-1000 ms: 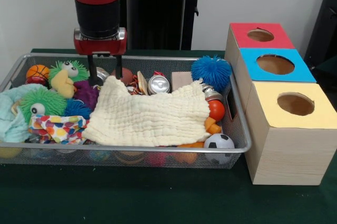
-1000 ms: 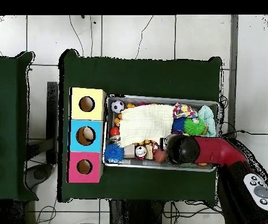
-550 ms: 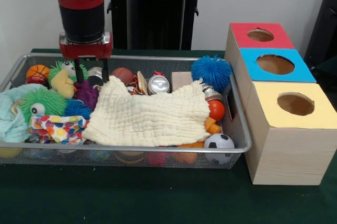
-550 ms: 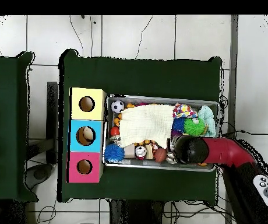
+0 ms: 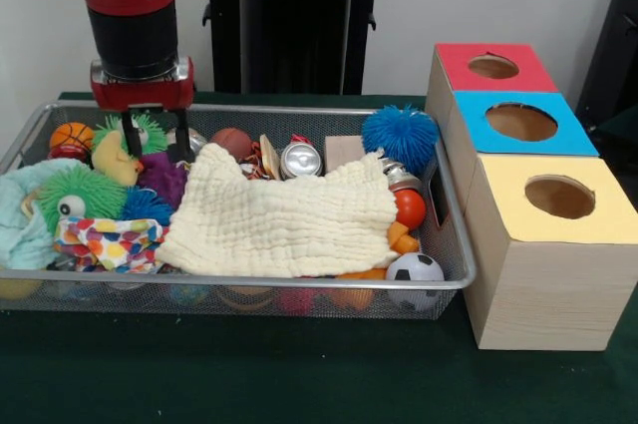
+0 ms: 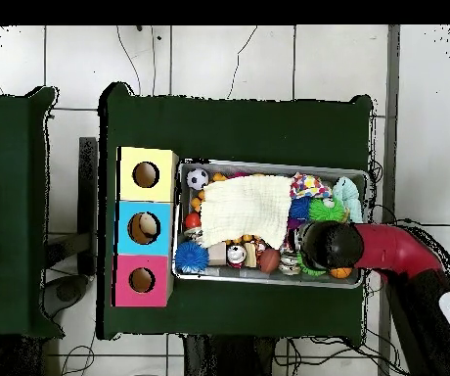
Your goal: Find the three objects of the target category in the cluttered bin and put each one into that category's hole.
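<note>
A wire bin [image 5: 454, 234] holds mixed toys with a cream cloth [image 5: 284, 214] draped over the middle. Showing around the cloth are a blue spiky ball [image 5: 400, 137], a soccer ball [image 5: 415, 269], an orange ball [image 5: 409, 208], a brown ball [image 5: 231, 140], a small basketball [image 5: 72, 135] and a silver can [image 5: 300, 159]. My gripper [image 5: 154, 141] hangs open at the back left of the bin, between a yellow-and-green fuzzy toy [image 5: 118, 153] and the brown ball, just above a purple fuzzy toy [image 5: 162, 177]. Nothing is held. In the overhead view the arm [image 6: 366, 245] hides the fingers.
Three wooden boxes with holes stand beside the bin: red [image 5: 493, 67], blue [image 5: 521, 122] and yellow [image 5: 558, 197]. A green fuzzy creature [image 5: 75, 195], a polka-dot cloth [image 5: 108, 241] and a pale blue cloth [image 5: 18, 219] fill the bin's left end. A wooden block [image 5: 344, 152] lies at the back.
In the front view my gripper has slid left along the back of the bin, from beside the brown ball to the yellow-and-green toy. It stays open and empty.
</note>
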Tool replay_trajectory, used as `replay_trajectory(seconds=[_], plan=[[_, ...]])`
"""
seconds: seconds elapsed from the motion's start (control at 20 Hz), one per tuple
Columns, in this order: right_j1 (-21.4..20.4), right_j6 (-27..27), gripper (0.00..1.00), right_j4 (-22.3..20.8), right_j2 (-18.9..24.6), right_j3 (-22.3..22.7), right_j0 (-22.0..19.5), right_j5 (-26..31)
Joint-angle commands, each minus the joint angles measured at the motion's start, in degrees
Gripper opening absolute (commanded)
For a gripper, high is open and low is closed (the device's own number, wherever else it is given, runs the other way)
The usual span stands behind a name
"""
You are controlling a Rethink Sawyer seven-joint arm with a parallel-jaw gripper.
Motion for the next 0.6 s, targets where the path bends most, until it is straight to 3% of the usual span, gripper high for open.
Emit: replay_trajectory(seconds=[0.05,0.35,0.6], plan=[[2.14,-20.90,1.00,-4.99,5.54,-4.40,-1.43,6.91],[3.29,-22.03,1.00,-5.56,5.83,-4.33,-3.08,6.11],[-0.79,-22.75,1.00,-3.11,6.98,-3.96,-2.87,10.69]])
